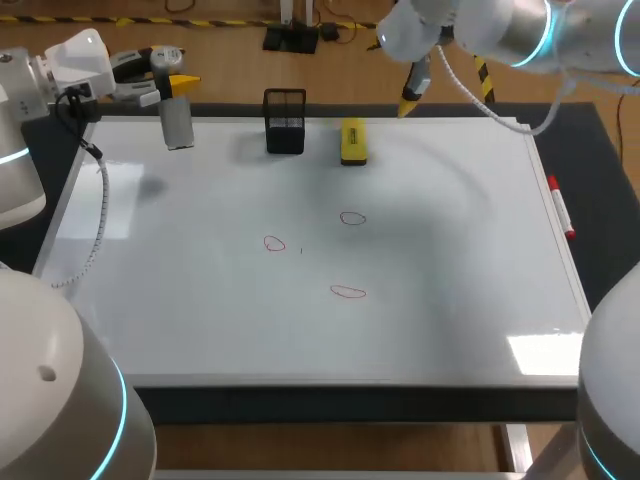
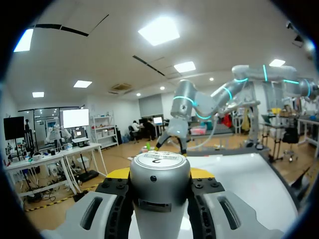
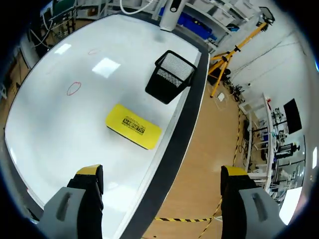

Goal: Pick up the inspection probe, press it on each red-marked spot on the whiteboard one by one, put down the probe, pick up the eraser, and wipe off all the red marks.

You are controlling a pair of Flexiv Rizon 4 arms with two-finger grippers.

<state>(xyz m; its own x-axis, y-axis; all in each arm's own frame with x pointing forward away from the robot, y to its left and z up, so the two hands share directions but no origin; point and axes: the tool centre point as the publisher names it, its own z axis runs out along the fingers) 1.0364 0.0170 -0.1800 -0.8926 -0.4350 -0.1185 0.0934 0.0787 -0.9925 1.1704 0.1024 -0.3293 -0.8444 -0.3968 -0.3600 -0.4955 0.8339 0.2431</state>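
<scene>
left gripper [image 2: 160,174] clamped on the silver inspection probe [image 1: 177,122] over the far left corner of the whiteboard [image 1: 200,300]; right gripper [image 3: 162,174] spread wide above the far edge by the yellow eraser [image 1: 353,140]; three red marks [image 1: 352,218] mid-board

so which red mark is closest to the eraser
The back red mark, in line with the yellow eraser; the other two lie nearer the front edge.

Tabletop whiteboard [image 1: 200,320], yellow eraser [image 1: 353,140], black mesh basket [image 1: 285,122], red marker [image 1: 560,208]
</scene>
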